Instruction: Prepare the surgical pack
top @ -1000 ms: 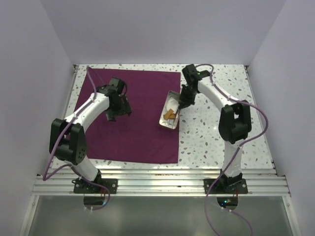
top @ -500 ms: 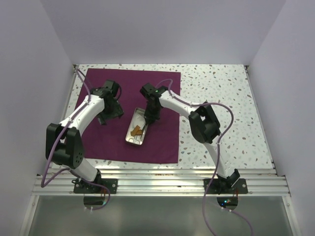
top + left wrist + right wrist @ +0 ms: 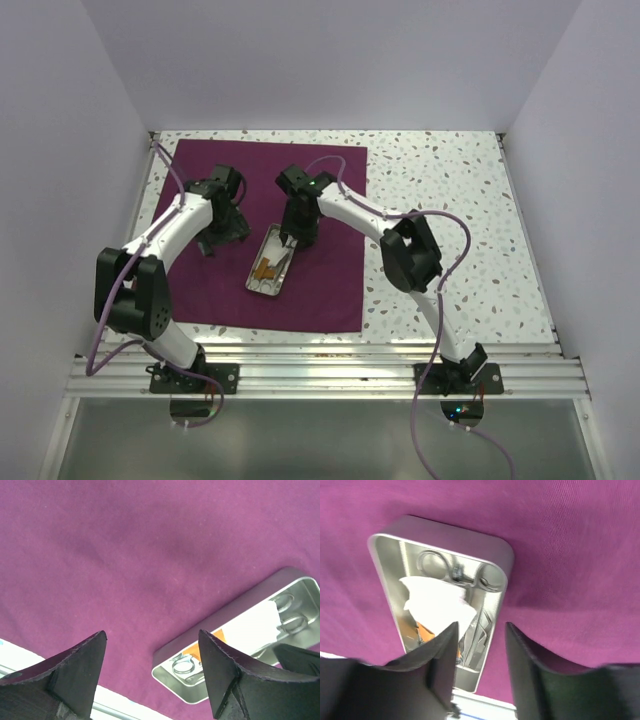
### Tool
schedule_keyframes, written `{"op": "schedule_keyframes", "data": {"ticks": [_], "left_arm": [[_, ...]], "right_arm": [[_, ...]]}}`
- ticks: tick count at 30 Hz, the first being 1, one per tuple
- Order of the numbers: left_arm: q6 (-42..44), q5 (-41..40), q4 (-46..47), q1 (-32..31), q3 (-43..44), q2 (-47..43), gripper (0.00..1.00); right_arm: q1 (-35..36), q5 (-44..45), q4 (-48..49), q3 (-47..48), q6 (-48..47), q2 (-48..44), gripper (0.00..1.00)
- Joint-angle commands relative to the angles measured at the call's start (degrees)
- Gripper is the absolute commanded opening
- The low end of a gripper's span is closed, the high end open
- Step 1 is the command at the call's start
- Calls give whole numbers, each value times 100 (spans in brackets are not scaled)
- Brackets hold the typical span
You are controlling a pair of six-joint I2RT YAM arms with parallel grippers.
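Note:
The surgical pack's plum-purple cloth [image 3: 200,290] lies spread flat as a large square on the left of the table. A small silver metal tray [image 3: 262,289] rests on its middle, holding white gauze [image 3: 437,602], an orange piece and ring-handled instruments. My right gripper [image 3: 292,238] hovers at the tray's far end. In the right wrist view the right gripper [image 3: 481,630] is open, its fingers either side of one long tray wall [image 3: 492,615] with gaps showing. My left gripper [image 3: 218,235] stands wide open over bare cloth [image 3: 125,555], left of the tray [image 3: 220,622], holding nothing.
Speckled white tabletop [image 3: 450,200] stretches right of the cloth. Plain walls close in the left, back and right sides. An aluminium rail [image 3: 320,365] runs along the near edge by the arm bases.
My right arm carried the tray from the right edge onto the middle of the cloth, set it down and opened its jaws. The left gripper shifted slightly left.

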Motion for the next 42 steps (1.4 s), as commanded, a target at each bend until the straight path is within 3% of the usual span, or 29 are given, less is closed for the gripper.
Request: {"op": "schedule_keyframes", "data": {"ticks": [1,2,6,12,15,20,33,42], "left_arm": [[52,-183,66,104,253,124,79],[104,-183,84,112,271,142,79],[289,-86,216,156,280,142,82],[753,342,452,183,280,2,86],[895,572,619,183,166,-349,95],[1282,950,1138,183,-63,-1105,100],[1388,1039,884,183,157,-1423,100],[1432,775,778,183,324,-1230,100]], "right_arm": [[31,488,-87,483,-875,-280,50],[22,672,-113,571,-1138,-403,61],[-65,1586,-140,730,-2832,-650,72],[-539,1746,194,440,-3802,-571,77],[-794,1518,423,317,-4118,-370,83],[-927,1105,581,414,-4664,9,88],[-1278,796,713,-184,-4674,255,90],[-1832,1517,221,-1307,-4322,-43,91]]}}
